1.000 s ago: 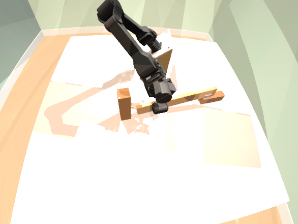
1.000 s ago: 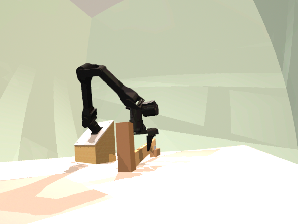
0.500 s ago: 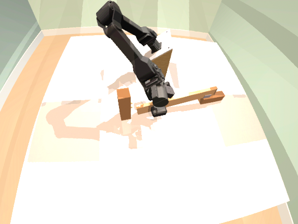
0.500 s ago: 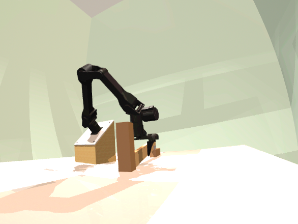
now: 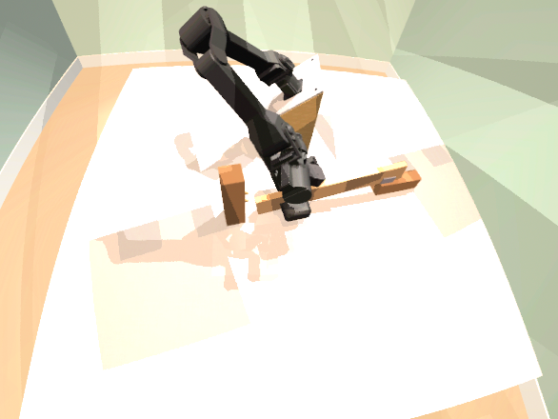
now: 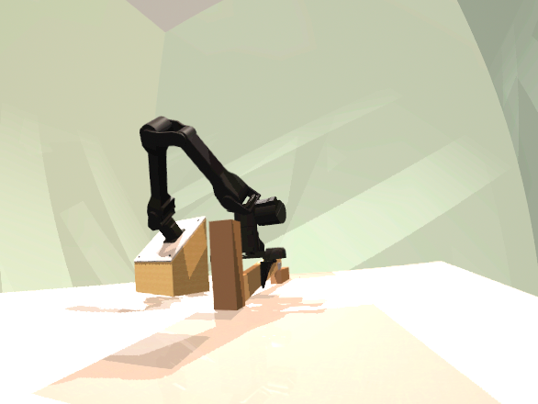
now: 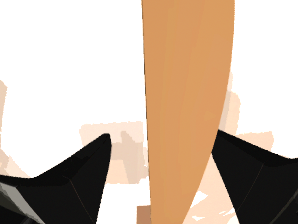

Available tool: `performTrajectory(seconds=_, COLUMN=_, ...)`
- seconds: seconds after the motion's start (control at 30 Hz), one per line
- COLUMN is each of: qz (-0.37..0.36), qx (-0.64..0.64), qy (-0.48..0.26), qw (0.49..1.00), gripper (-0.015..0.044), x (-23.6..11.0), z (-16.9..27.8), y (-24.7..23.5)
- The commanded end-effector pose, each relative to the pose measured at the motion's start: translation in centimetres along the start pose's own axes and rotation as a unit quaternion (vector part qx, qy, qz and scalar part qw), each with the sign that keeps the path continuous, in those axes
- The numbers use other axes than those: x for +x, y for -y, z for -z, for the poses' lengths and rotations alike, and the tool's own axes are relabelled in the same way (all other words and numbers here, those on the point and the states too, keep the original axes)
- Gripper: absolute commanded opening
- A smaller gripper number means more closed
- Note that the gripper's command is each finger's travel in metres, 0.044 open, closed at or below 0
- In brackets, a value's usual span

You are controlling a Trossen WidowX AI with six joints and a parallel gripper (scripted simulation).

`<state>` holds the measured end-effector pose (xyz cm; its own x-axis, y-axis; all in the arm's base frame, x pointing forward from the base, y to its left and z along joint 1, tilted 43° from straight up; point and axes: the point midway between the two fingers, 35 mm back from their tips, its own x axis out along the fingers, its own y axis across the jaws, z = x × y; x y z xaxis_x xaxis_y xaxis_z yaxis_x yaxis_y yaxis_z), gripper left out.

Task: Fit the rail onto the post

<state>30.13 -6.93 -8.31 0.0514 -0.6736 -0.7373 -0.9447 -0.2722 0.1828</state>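
Note:
The long wooden rail [image 5: 343, 187] [image 6: 252, 281] [image 7: 187, 75] has its far end at the grey bracket [image 5: 388, 180] on the low footboard block [image 5: 399, 185] [image 6: 282, 275]. Its near end is low, a short gap from the wooden post [image 5: 234, 202] [image 6: 224, 266]. Pegs [image 5: 247, 196] stick out of the post toward that end. My gripper [image 5: 297, 205] [image 6: 258, 281] [image 7: 160, 137] is partly open, reaching down around the rail's near part. In the wrist view the right fingertip is at the rail's edge, contact unclear; a gap separates the left one. The rail's holes are not visible.
The arm's wooden base box [image 5: 307, 119] [image 6: 190, 266], with its sloped white top, stands behind the rail. The upright post stands close beside the gripper on the near-end side. The arm hangs over the rail and hides part of it in the top view.

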Motion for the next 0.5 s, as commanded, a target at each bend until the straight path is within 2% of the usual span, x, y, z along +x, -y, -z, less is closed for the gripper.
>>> performTrajectory(seconds=0.0, qz=0.000, qx=-0.002, qy=-0.002, qw=1.000, gripper=0.0230, x=0.07, z=0.06, y=-0.01)
performTrajectory(seconds=0.23, qz=0.000, qx=-0.002, qy=-0.002, qw=1.000, gripper=0.0046, x=0.07, z=0.06, y=-0.01)
performTrajectory(seconds=0.47, qz=0.000, qx=-0.002, qy=-0.002, qw=1.000, gripper=0.0000, x=0.07, z=0.06, y=-0.01)
